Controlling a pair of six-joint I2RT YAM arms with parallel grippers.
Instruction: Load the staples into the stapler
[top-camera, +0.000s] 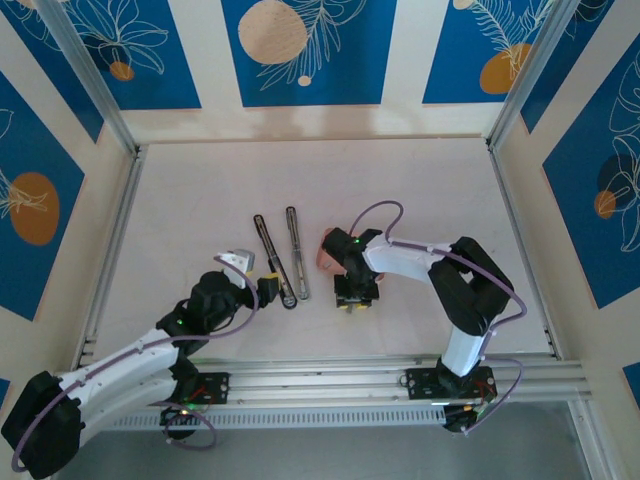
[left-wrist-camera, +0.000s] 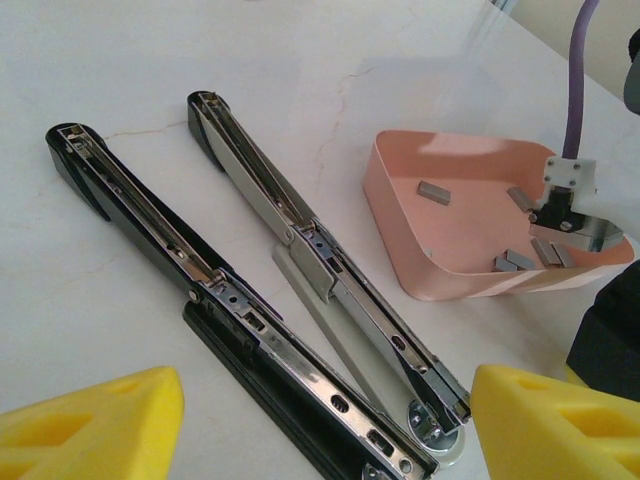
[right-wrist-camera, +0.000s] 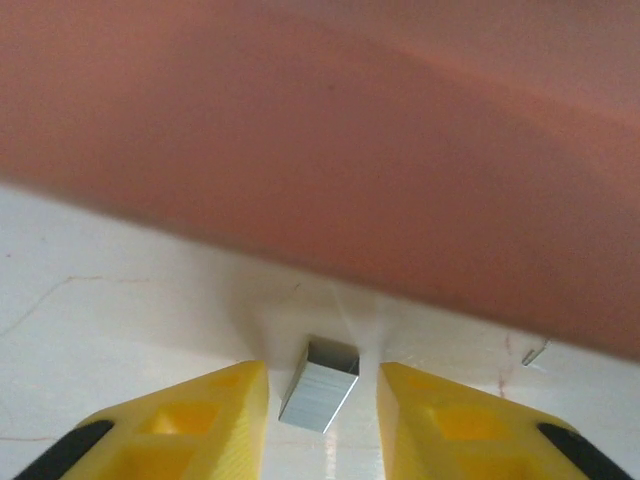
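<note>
Two staplers splayed open on counter (left-wrist-camera: 150, 60), left end effector (left-wrist-camera: 325, 400) apart near their hinges; right end effector (right-wrist-camera: 320, 375) apart, straddling staples (right-wrist-camera: 318, 395) beside tray (right-wrist-camera: 350, 150) wall

Pale table (top-camera: 200, 190), two opened staplers (left-wrist-camera: 310, 243), pink tray (left-wrist-camera: 400, 232), several staple strips (right-wrist-camera: 320, 395)

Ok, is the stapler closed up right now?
No, the stapler lies opened flat on the table, side by side with another opened one.
</note>
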